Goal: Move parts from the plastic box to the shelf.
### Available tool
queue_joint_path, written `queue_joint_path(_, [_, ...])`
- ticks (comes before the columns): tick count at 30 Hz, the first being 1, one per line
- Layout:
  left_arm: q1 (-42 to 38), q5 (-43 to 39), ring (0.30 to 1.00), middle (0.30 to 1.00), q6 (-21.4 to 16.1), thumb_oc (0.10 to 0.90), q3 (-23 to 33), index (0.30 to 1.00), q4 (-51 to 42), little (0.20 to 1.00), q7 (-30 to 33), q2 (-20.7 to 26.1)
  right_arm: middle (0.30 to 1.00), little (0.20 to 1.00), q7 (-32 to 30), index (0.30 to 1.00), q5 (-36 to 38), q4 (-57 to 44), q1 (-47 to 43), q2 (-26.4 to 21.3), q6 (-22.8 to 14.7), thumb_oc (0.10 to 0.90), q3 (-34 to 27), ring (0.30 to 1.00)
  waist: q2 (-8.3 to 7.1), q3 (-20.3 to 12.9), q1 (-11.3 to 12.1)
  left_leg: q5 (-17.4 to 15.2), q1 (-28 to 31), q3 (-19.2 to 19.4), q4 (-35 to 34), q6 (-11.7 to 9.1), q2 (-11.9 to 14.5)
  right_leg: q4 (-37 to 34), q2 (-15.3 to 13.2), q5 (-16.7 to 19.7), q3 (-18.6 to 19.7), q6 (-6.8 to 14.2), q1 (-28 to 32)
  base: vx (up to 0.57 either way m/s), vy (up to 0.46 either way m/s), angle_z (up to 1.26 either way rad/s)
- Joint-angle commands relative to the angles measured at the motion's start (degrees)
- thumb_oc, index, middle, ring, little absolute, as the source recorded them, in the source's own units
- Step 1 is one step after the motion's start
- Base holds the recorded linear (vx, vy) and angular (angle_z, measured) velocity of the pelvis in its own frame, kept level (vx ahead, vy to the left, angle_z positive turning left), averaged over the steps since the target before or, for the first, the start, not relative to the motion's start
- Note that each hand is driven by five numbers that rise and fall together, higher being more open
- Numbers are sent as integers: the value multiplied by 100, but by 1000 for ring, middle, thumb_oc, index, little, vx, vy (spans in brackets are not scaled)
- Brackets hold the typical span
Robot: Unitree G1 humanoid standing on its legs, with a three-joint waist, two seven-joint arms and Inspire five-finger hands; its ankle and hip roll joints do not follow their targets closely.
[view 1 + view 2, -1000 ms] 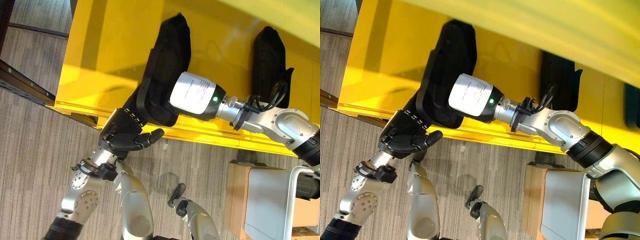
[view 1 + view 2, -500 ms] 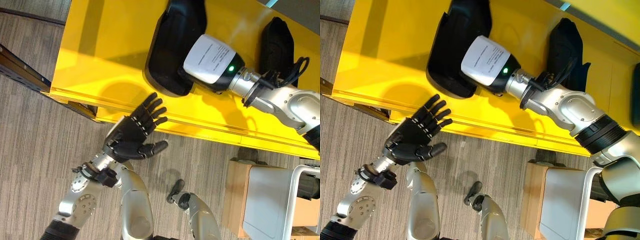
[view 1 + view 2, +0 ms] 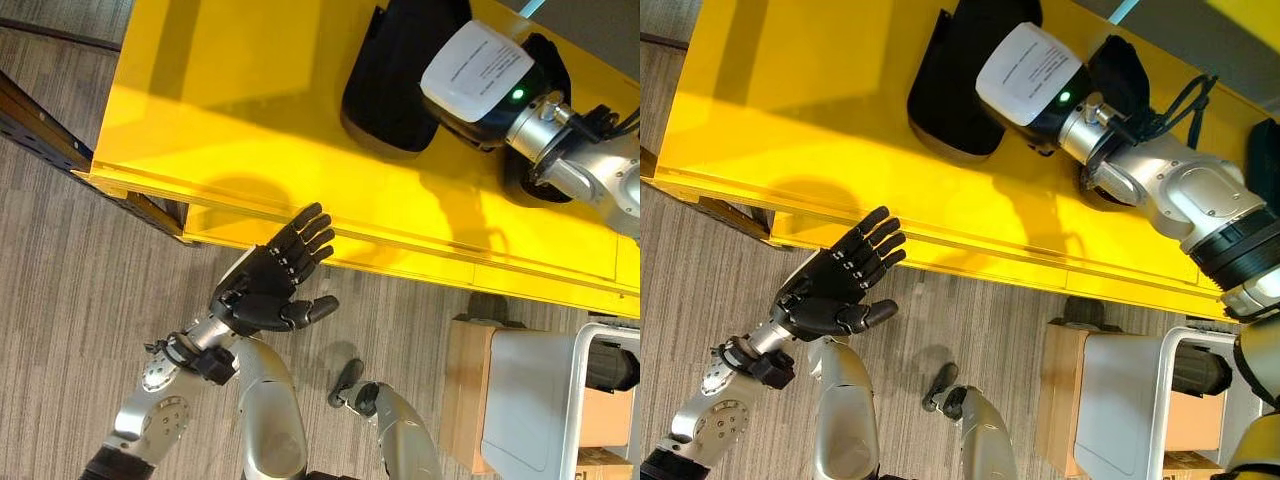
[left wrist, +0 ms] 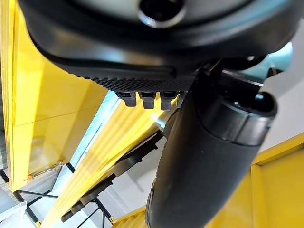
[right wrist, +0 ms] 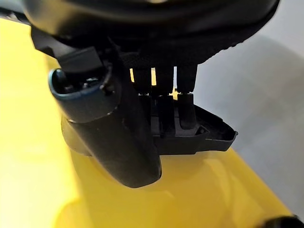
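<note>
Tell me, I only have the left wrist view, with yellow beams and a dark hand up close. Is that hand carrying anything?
Observer: No. The left hand hovers in front of the yellow shelf, fingers straight and spread, holding nothing.
Operator: Where is the part, then?
Observer: The right hand holds a black part over the shelf.
Operator: Is it alone up there?
Observer: No, a second black part lies beside it, partly behind the right arm.

Silver-grey arms; dark left hand (image 3: pixel 262 290); right wrist white housing, green light; right hand (image 5: pixel 142 118) dark.
</note>
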Motion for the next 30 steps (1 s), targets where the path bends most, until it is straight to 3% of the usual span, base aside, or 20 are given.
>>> queue_joint_path(1, [-77,-125,1000,1000,-363,900,112,1000,-615,1000,-383,250,300,300,-299,300,173,93,-1232,-454,344,400,-228,300,-314,-186,-42,-84,89,454,56,67,114,-471,399,206,396,-252,419,0,0,0])
queue_joint_path(11, [-18,-79,1000,1000,-454,900,35,1000,-568,1000,-383,274,300,300,-358,300,26,326,-1451,-708,126,400,224,300,-402,-221,-55,-69,68,422,96,60,160,-266,421,137,383,-280,308,6,-13,0])
queue_joint_path(21, [-59,-70,1000,1000,-484,900,0,1000,-517,1000,-328,219,300,300,-336,300,-12,267,-1498,-623,-8,400,333,300,-358,-194,-39,-40,18,382,127,67,142,-71,392,57,378,-304,202,0,0,0])
queue_joint_path(27, [-110,-126,1000,1000,-450,900,-31,1000,-513,1000,-332,218,300,300,-524,300,-218,454,-1554,-525,39,400,388,300,-305,-184,-29,-34,-3,364,140,74,109,-3,369,34,390,-308,148,0,0,0])
queue_joint_path(30, [-146,-101,1000,1000,-395,900,-76,1000,-543,1000,-337,223,300,300,-686,300,-407,555,-1656,-453,298,400,426,300,-273,-164,-8,-44,-36,340,170,85,87,23,358,31,394,-311,113,0,0,0])
